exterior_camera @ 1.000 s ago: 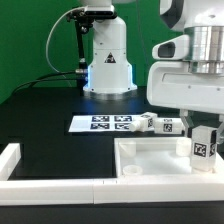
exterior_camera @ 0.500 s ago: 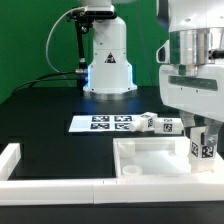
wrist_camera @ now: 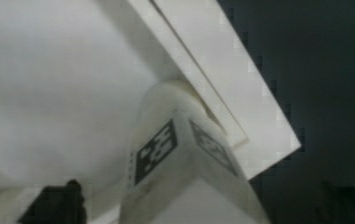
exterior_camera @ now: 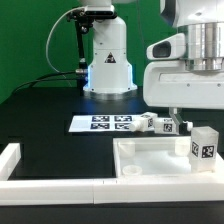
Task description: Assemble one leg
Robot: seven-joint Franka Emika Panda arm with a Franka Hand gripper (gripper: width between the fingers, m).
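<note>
The leg, a small white block with a black-and-white tag, stands upright on the right end of the large white tray-like part. My gripper hangs just above it, clear of its top. In the wrist view the leg shows two tagged faces, lying between my fingers. One dark fingertip stands apart from its side. The jaws are open and hold nothing.
Two more tagged legs lie behind the tray part, next to the marker board. The robot base stands at the back. A white rail borders the front and the exterior view's left.
The gripper held the leg over the tray part's right end, then let go. The leg now stands alone.
</note>
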